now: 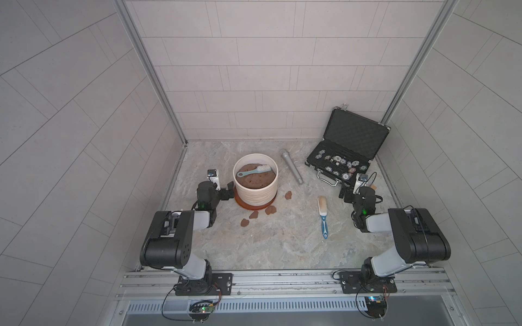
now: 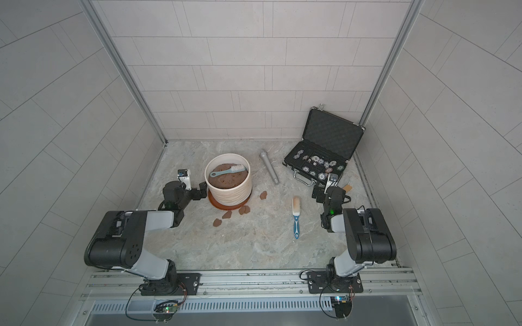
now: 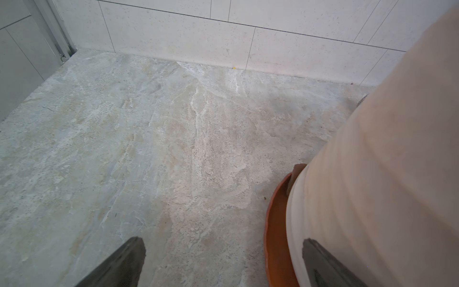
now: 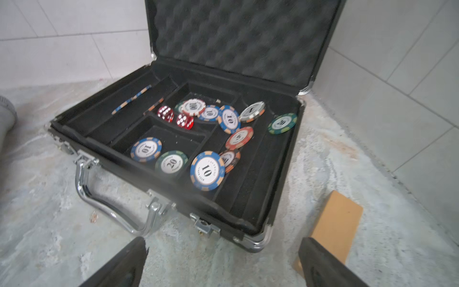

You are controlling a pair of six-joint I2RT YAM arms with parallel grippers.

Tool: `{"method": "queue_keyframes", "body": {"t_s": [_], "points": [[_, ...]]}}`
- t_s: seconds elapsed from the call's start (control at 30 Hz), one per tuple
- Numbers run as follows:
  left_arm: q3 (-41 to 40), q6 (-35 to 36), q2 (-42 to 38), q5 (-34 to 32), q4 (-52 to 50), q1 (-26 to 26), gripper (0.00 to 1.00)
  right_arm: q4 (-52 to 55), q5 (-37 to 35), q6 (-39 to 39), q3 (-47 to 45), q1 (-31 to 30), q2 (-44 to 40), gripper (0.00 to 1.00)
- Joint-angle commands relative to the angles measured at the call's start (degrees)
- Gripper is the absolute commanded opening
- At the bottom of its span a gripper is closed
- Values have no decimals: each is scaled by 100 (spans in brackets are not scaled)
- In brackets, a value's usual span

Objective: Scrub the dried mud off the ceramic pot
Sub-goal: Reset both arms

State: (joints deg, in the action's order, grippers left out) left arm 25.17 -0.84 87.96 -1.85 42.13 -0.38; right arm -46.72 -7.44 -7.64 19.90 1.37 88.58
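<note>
The ceramic pot (image 1: 256, 192) (image 2: 229, 194) is cream, ribbed and full of brown soil, and stands on an orange saucer (image 1: 243, 205). Several flakes of dried mud (image 1: 270, 210) (image 2: 244, 210) lie on the table in front of it. One brown flake (image 3: 296, 171) sits at the pot's foot inside the saucer. A pale blue brush (image 1: 254, 170) rests on the soil. My left gripper (image 1: 229, 192) (image 3: 223, 261) is open at the pot's left side, one finger (image 3: 323, 263) against the pot wall (image 3: 385, 174). My right gripper (image 1: 346, 194) (image 4: 221, 261) is open and empty by the case.
An open black case (image 1: 347, 149) (image 4: 248, 198) with poker chips and dice stands at the back right. A tan block (image 4: 335, 223) lies beside it. A silver cylinder (image 1: 292, 166) lies right of the pot. A blue-handled brush (image 1: 323, 217) lies mid-right.
</note>
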Motion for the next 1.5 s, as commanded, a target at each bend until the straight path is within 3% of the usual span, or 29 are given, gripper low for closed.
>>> {"method": "queue_keyframes", "body": {"t_s": [0.0, 0.1, 0.2, 0.3, 1.47], "points": [[58, 14, 37, -165, 17, -36, 100, -718, 295, 181, 76, -5, 61, 100], [58, 14, 37, -158, 7, -32, 100, -134, 259, 178, 213, -9, -129, 100], [62, 14, 28, -170, -13, -37, 100, -534, 253, 200, 136, -30, 9, 100], [53, 14, 17, -169, -12, -33, 100, -143, 235, 212, 230, -48, -102, 100], [57, 23, 2, -158, -18, -41, 100, -224, 226, 217, 225, -57, -82, 100]]}}
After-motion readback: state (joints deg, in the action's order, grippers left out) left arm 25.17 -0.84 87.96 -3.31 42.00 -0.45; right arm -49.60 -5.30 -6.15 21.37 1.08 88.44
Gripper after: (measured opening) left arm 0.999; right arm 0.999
